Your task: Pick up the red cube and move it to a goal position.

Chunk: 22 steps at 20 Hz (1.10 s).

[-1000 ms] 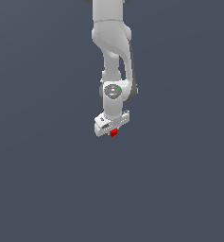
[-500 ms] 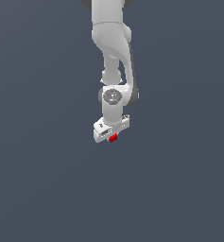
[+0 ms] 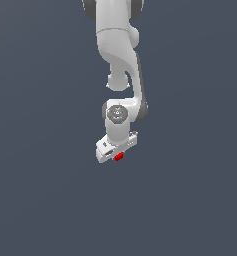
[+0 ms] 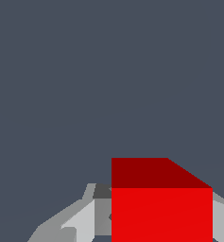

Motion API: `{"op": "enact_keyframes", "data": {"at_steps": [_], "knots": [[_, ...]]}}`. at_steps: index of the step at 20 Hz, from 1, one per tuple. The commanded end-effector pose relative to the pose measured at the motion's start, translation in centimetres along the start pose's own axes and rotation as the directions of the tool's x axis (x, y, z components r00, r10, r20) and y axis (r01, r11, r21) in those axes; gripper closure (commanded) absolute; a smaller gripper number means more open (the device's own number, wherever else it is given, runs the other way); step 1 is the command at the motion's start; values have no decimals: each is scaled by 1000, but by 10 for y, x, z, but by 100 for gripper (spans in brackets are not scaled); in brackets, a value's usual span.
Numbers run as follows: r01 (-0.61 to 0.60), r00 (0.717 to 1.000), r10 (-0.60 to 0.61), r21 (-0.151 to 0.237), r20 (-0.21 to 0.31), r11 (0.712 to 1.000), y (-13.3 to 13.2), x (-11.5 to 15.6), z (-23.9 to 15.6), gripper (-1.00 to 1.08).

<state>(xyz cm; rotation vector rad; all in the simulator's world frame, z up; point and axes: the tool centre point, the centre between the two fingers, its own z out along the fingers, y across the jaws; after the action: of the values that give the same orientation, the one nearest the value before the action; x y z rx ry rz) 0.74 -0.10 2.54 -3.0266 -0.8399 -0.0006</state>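
The red cube [image 3: 119,156] is a tiny bright red block held between the fingers of my white gripper [image 3: 118,155], below the arm's wrist in the exterior view. In the wrist view the cube [image 4: 161,208] fills the space between the two grey fingers [image 4: 82,222], which press on its sides. The gripper [image 4: 161,224] is shut on the cube. No goal marker shows in either view.
A plain dark grey surface [image 3: 50,200] lies all around the arm in both views. No other object is in sight.
The gripper, with the red cube in it, has moved steadily down the exterior picture. The grip on the cube looks unchanged.
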Motion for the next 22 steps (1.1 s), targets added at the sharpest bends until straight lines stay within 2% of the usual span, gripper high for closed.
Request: {"op": "enact_keyframes", "data": {"at_steps": [1,11,22], "knots": [[0,1000,0,0,0,1000,9,13,-1,108],[0,1000,0,0,0,1000,37,51,-3,108],[0,1000,0,0,0,1000,47,66,-3,108]]}}
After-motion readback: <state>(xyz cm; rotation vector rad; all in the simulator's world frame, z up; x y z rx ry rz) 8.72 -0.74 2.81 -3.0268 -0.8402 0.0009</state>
